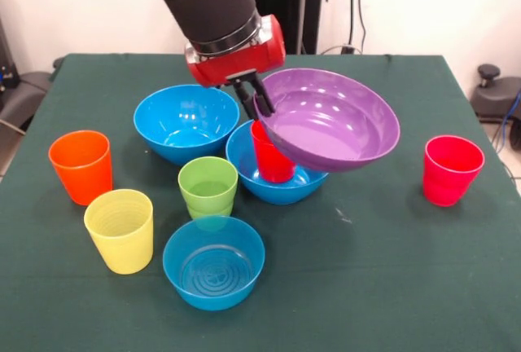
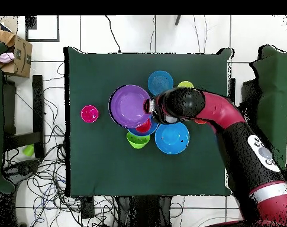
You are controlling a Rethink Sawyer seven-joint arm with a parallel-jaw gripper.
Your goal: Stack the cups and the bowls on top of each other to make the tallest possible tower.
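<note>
The gripper (image 1: 259, 101) is pinching the rim of the purple bowl (image 1: 334, 120) – fingers pressed on the edge, one inside, one outside. The bowl hangs tilted in the air, not flat, w/ its low side off to the side of the red cup (image 1: 271, 156). That cup stands just under the gripper, inside a big blue bowl (image 1: 281, 185). So the tower is only 2 things high so far, and the purple bowl looks like the next piece.

Other stuff near the gripper: a 2nd big blue bowl (image 1: 186, 122) just beside it, the green cup (image 1: 208, 187) a bit nearer the camera, then the small blue bowl (image 1: 213, 261) w/ rings in its bottom. The orange cup (image 1: 80, 165) and yellow cup (image 1: 120, 230) are well apart on one side, the pinkish-red cup (image 1: 452, 169) well apart on the other.

What could go wrong – the bowl is wide and the cup is skinny. If it gets let go while tipped, or not centred on the cup, it may slide off. It could also bump the cup over, cos the bowl's edge looks v. close to the cup rim. Held by 1 edge only, it may swing or slip too
</note>
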